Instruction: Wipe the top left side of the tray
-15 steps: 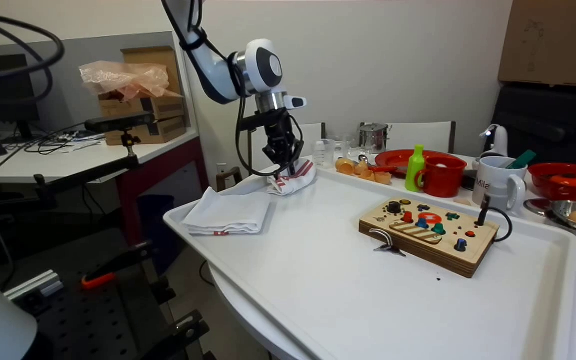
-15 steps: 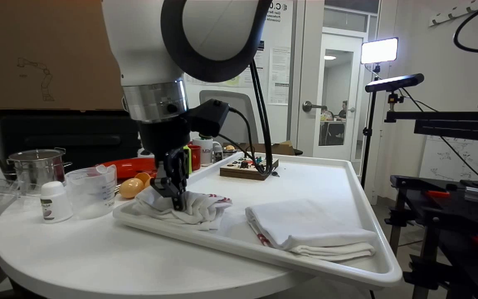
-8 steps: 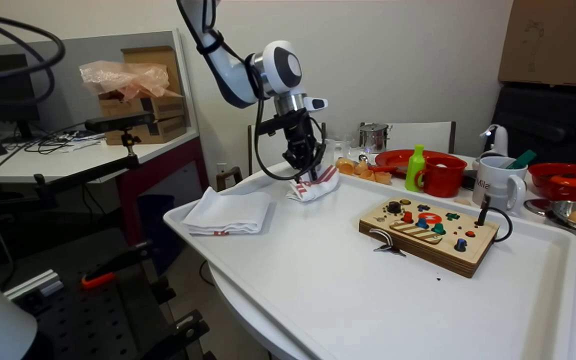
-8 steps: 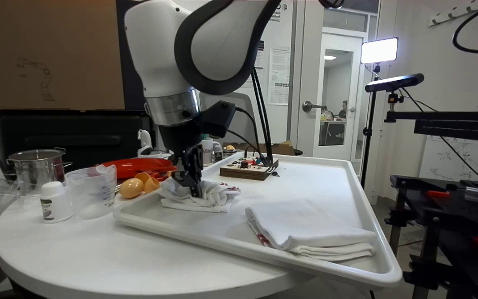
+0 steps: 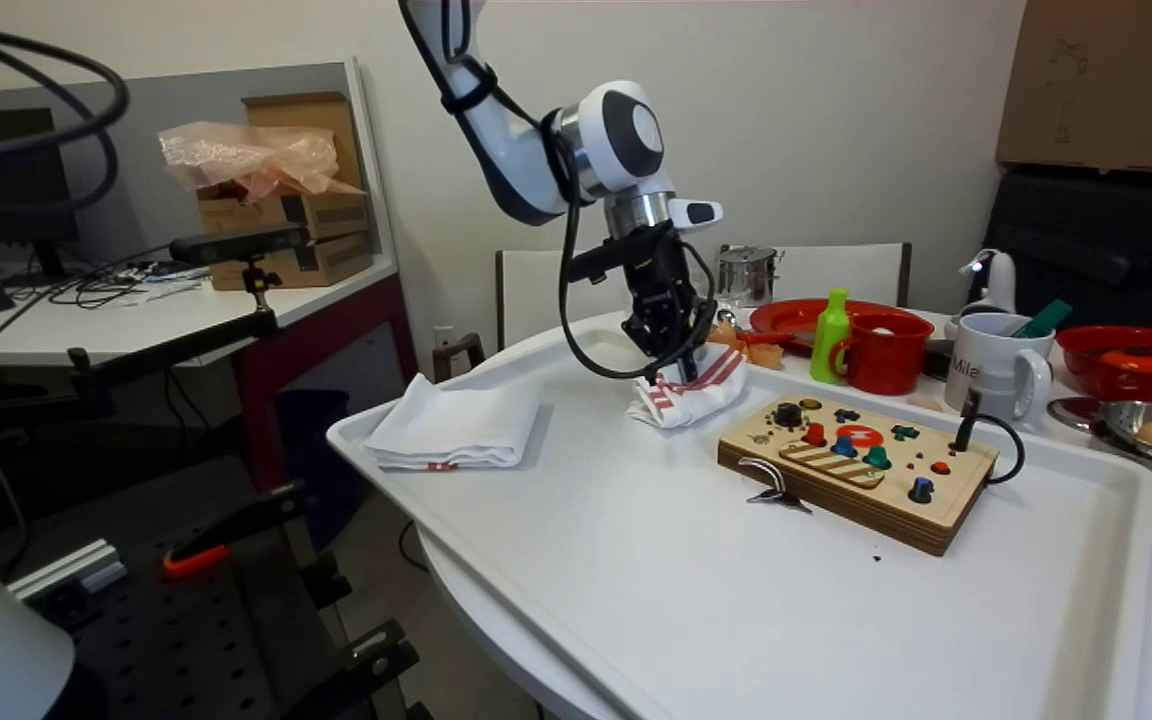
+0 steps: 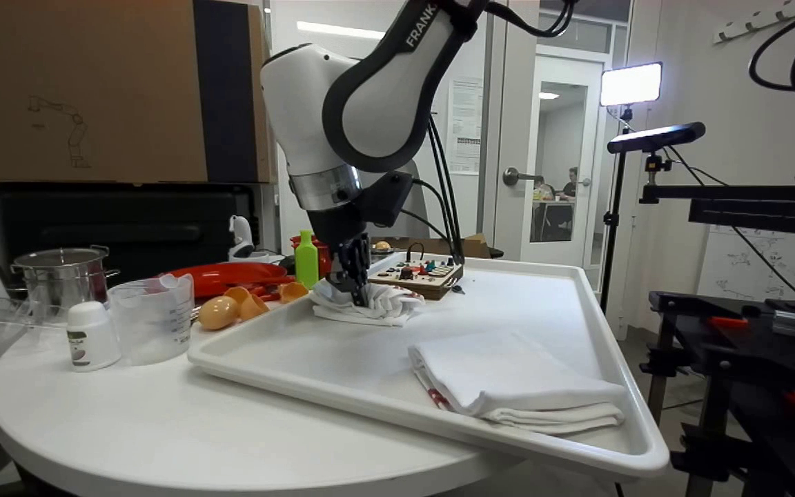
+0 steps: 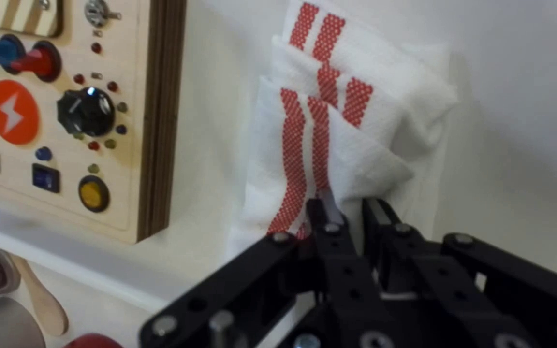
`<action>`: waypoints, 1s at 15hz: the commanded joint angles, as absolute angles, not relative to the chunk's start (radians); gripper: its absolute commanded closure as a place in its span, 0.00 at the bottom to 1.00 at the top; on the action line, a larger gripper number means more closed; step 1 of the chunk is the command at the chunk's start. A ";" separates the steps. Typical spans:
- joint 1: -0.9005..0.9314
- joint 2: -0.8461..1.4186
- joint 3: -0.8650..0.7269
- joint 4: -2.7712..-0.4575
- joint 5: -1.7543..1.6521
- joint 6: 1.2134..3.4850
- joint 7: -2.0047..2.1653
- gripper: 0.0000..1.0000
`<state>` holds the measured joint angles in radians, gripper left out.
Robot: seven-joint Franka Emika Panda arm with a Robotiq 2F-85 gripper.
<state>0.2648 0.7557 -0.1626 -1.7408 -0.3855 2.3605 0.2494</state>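
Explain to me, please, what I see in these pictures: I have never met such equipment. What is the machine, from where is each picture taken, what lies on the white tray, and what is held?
The machine is a white jointed robot arm ending in a black two-fingered gripper, which works like a simple hand. Two pictures are taken from outside the robot, from different places; the close one is taken from its wrist.

A shallow white rectangular tray rests on a round white table. In the tray lie a neatly folded white cloth, a wooden board with coloured knobs, and a crumpled white cloth with red stripes.

The gripper pinches this crumpled cloth; since the job is wiping, it is probably the wiping cloth.
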 commanded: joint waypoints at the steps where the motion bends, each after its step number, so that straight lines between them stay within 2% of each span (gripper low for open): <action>1: 0.246 0.795 -0.172 -1.715 -0.403 2.339 0.265 0.97; 15: 0.337 0.756 -0.056 -1.689 -0.382 2.321 0.262 0.97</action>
<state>0.3123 0.7567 -0.0827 -1.7095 -0.3885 2.3455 0.2542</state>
